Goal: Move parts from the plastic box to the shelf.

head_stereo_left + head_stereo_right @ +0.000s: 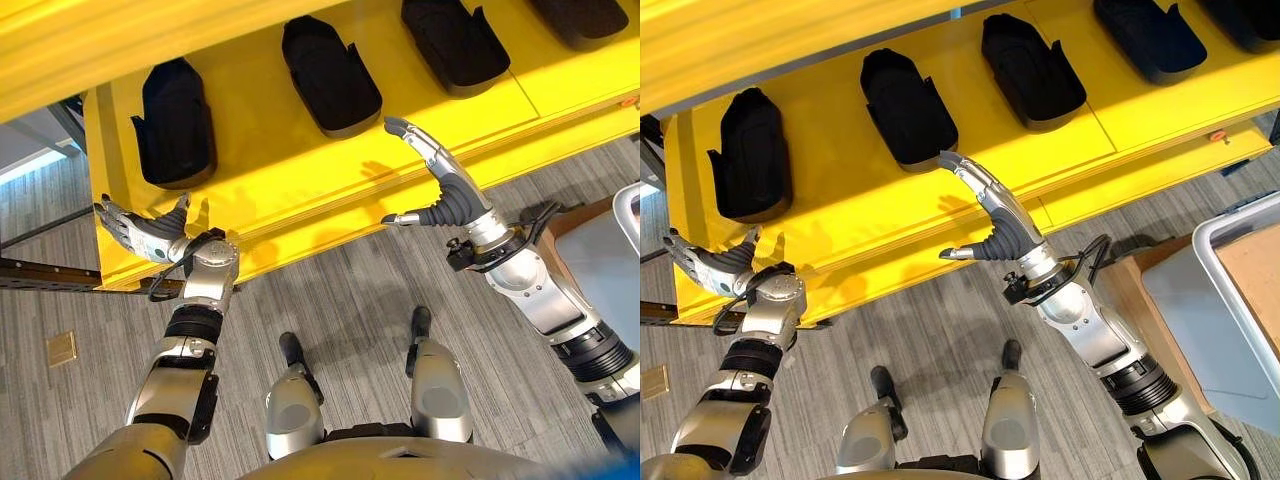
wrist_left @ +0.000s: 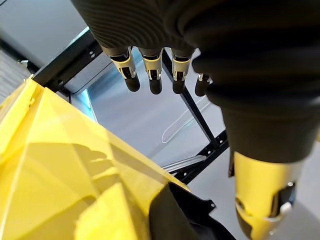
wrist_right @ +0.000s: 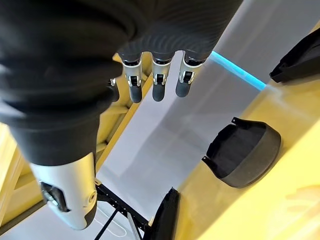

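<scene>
Shelf: I saw the yellow shelf [image 1: 970, 200] carrying a row of black moulded parts [image 1: 905, 108], each set well apart from the next, back from the front edge.
Right hand: my right hand [image 1: 990, 222] was up over the shelf's front edge, fingers straight, thumb spread, holding nothing; I judged it had no part to place.
Left hand: my left hand [image 1: 140, 232] hovered by the shelf's left front corner, fingers relaxed and empty.
Plastic box: the grey plastic box [image 1: 1230, 290] stood off to my right on a brown carton [image 1: 1135, 285]; its contents I couldn't make out.
Obstructions: nothing lay between either hand and the shelf.
</scene>
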